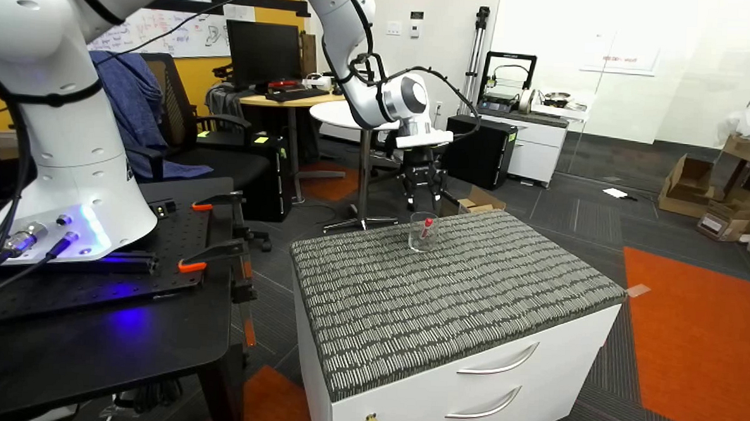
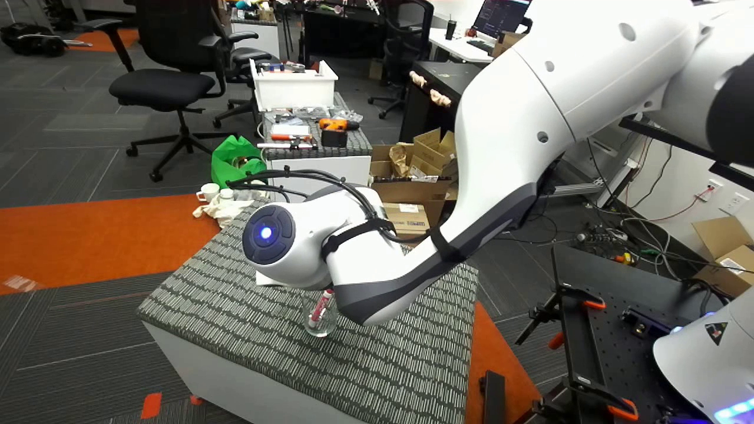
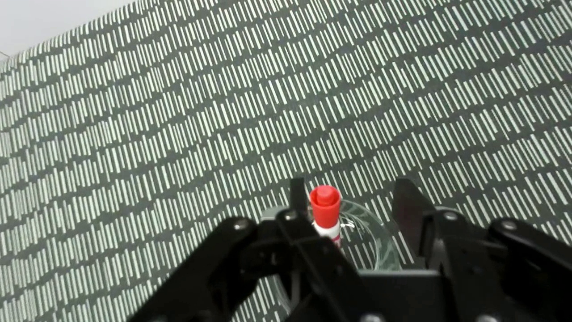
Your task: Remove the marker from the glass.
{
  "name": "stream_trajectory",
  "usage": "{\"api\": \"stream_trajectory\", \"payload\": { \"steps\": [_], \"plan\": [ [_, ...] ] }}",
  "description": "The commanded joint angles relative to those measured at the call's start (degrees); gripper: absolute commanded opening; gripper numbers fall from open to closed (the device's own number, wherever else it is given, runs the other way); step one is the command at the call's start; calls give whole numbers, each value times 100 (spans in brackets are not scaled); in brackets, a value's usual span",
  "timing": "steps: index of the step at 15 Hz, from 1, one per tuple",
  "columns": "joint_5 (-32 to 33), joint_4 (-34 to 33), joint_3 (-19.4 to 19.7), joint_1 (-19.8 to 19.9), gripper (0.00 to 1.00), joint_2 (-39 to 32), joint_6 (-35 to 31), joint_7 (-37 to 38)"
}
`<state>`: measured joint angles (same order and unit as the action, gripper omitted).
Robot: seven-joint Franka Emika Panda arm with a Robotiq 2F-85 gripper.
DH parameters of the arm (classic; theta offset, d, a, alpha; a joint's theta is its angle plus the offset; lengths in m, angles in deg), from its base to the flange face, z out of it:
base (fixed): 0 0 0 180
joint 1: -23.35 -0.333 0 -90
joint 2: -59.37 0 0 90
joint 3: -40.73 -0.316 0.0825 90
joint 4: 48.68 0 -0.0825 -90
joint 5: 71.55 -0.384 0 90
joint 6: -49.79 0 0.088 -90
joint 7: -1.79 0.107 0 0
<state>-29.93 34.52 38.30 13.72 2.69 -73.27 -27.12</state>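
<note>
Here, red-topped marker (image 2: 321, 308) leaning inside clear glass (image 2: 331, 318).

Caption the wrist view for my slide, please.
Red-topped marker in a glass, seen past the open end effector.

Room light: bright and even in both exterior views; you cannot tell from them where it comes from.
White wall (image 1: 541, 34): nearly washed out at the upper right of your frame in an exterior view.
Robot base (image 1: 78, 188): a blue-white strip glares at lower left, spilling a violet glow onto the black bench (image 1: 154, 346), with deep shadow beneath.
Wrist joint (image 2: 271, 241): its blue lamp shines left of centre in an exterior view.
Surface (image 3: 223, 89): you get crisp stripes mid-frame in the wrist view, paler and softer at the left edge.
Glass (image 3: 380, 237): rim glints in your wrist view; faint against the stripes in both exterior views.
Fingers (image 3: 409, 210): dark and out of focus along the bottom of your wrist view.
</note>
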Motion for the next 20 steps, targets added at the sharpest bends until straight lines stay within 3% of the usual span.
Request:
{"api": "stream_trajectory", "payload": {
  "steps": [1, 11, 13, 16, 18, 20],
  "plan": [
    [-75, -597, -29, -35, 63, -378, 450, -325],
    [-156, -1475, -22, -126, 53, -1007, 870, -750],
    [-165, -1609, -13, -152, 30, -1087, 922, -812],
    [-174, -1776, -7, -180, 11, -1183, 1007, -829],
    [-178, -1875, -2, -193, 6, -1242, 1060, -840],
    [-179, -1952, 6, -204, 10, -1286, 1121, -844]
  ]
}}
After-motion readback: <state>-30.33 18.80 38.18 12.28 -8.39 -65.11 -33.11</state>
